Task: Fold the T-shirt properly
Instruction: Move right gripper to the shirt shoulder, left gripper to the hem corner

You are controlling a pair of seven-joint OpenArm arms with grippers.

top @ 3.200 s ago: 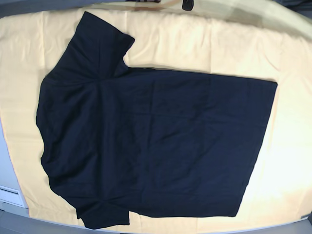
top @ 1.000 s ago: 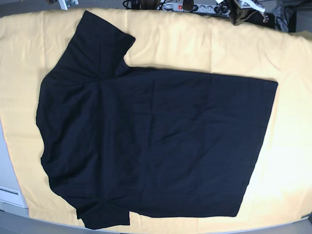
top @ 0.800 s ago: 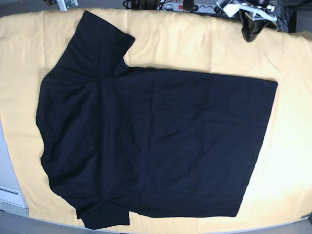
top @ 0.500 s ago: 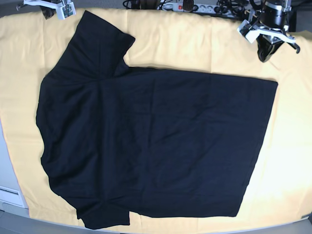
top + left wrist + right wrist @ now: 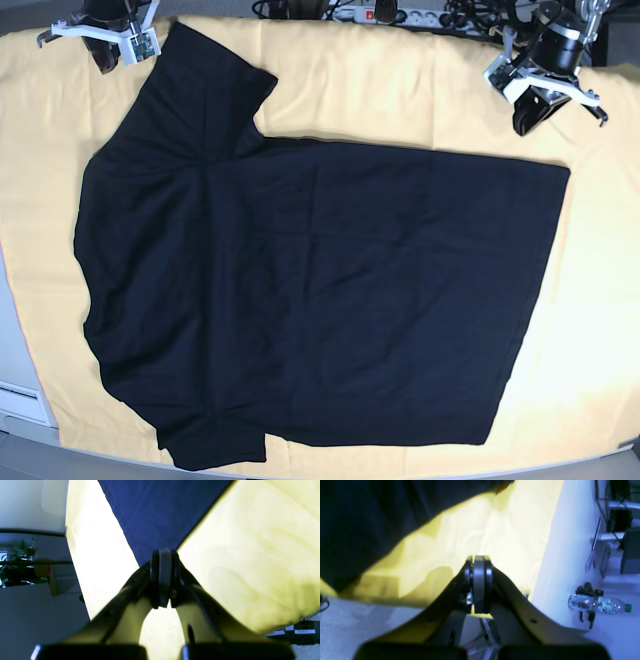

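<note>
1. The T-shirt (image 5: 310, 290) lies spread flat on the yellow table cloth (image 5: 600, 330), covering most of the middle of the table in the base view. Its sleeves and shoulders are toward that view's left side, and its straight hem runs down the right side.
2. One sleeve points to the upper left corner of the base view, the other to the lower left edge; the cloth shows only shallow wrinkles.
3. The left gripper (image 5: 528, 118) hangs over bare yellow cloth, near the shirt's upper hem corner but apart from it. Its jaws are clenched together with nothing between them; in the left wrist view the closed tips (image 5: 162, 562) sit just in front of that dark corner.
4. The right gripper (image 5: 105, 60) hovers at the table's far left corner, just beside the upper sleeve, likewise clenched and empty (image 5: 478, 580).
5. A power strip (image 5: 395, 14) with cables lies behind the table, and a plastic bottle (image 5: 597, 604) lies on a white surface beside the cloth.
</note>
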